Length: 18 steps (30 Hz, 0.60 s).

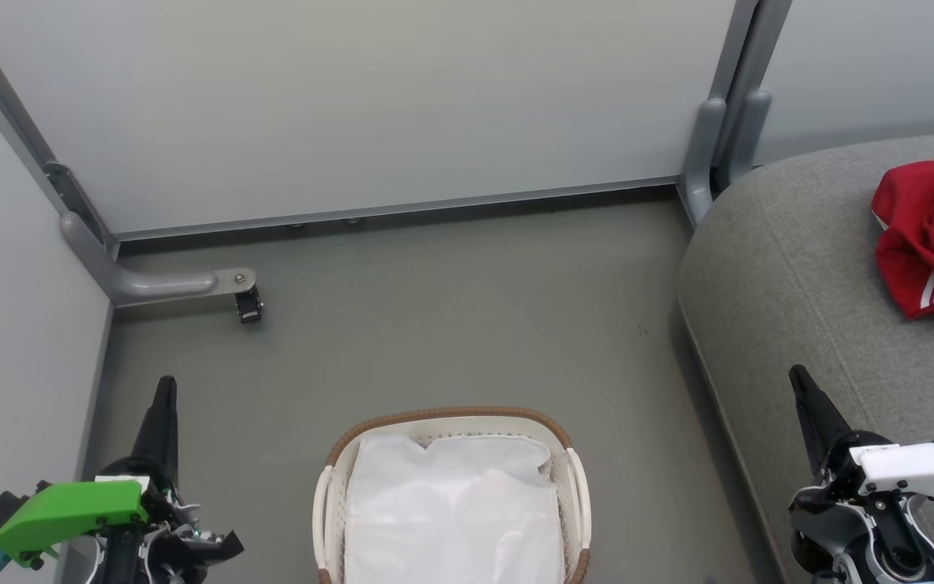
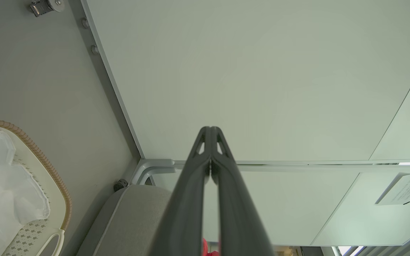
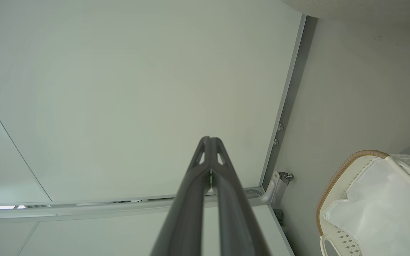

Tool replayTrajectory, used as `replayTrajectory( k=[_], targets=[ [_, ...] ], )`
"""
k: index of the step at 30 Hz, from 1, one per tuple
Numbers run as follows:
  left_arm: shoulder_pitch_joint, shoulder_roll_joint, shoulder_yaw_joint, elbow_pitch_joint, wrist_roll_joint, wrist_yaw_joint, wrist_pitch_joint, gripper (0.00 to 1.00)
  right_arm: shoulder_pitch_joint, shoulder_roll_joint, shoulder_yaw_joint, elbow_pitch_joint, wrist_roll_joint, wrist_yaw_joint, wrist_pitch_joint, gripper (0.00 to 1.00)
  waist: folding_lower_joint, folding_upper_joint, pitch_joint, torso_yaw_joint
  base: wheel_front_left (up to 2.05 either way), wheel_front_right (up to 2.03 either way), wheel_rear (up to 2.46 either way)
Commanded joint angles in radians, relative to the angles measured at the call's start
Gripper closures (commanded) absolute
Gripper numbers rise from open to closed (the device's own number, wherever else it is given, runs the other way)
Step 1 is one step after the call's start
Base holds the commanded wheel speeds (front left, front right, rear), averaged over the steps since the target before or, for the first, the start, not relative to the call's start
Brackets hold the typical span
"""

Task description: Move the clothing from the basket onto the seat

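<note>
Head view, looking down into a panelled corner. Left end effector (image 1: 164, 397) at lower left, dark fingers pressed together tip to tip, nothing between them. Right end effector (image 1: 801, 385) at lower right, likewise closed and empty, poised over the front edge of the seat (image 1: 791, 268). Clothing (image 1: 933, 235): crumpled red heap with white trim, lying on top of the seat at far right, partly cut by the frame edge, well apart from both end effectors. Basket (image 1: 451, 415) on the grey floor (image 1: 451, 324) at bottom centre, between the two arms, near the seat's front. Inside it, a plain white plastic liner (image 1: 451, 503) spread across nearly the whole opening. Pale wall panels (image 1: 394, 105) behind, with a small caster bracket (image 1: 246, 302) at the left foot.
</note>
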Motion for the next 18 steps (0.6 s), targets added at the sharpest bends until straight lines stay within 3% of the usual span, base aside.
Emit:
replayTrajectory(
  k=[1, 18],
  targets=[
    [-0.010, 0.005, 0.002, -0.001, -0.003, -0.005, 0.003, 1.00, -0.007, -0.006, -0.001, -0.004, 0.004, 0.000, 0.001, 1.00, 0.0000, 0.0000, 0.000, 0.000, 0.00, 0.00, 0.00],
    [-0.010, 0.005, 0.002, -0.001, -0.003, -0.005, 0.003, 1.00, -0.007, -0.006, -0.001, -0.004, 0.004, 0.000, 0.001, 1.00, 0.0000, 0.0000, 0.000, 0.000, 0.00, 0.00, 0.00]
  ],
)
